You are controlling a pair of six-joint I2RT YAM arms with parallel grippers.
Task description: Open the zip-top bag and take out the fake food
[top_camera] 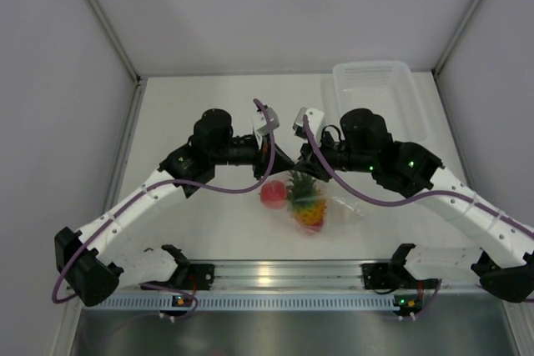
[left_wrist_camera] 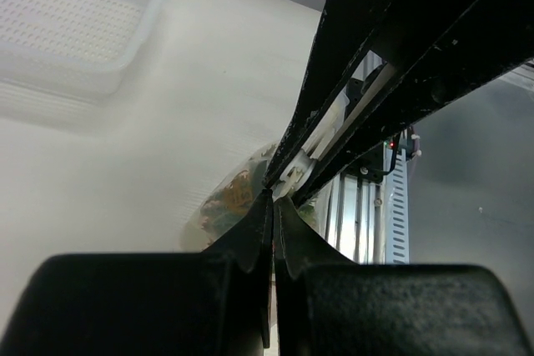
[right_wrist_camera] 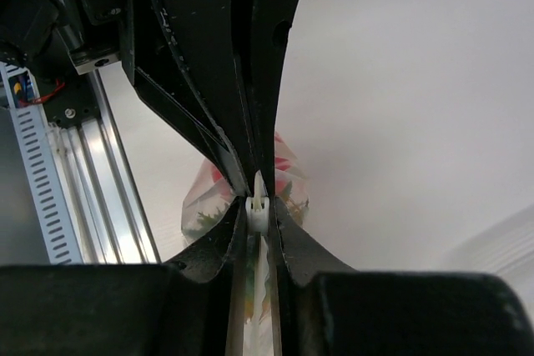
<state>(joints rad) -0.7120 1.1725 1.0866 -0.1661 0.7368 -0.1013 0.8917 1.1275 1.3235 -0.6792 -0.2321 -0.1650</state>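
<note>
Since the bag (right_wrist_camera: 198, 206) is thin and slippery, the left tool (left_wrist_camera: 273, 206) and right tool (right_wrist_camera: 259, 193) pinch its stiffer zip strip (right_wrist_camera: 259, 213).

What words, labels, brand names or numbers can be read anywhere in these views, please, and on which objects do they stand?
No text can be read in any of the three views.
The zip-top bag, plastic bin and metal rail show no print, label or number.
Nothing looks like lettering that is merely too small or blurred to read.
</note>
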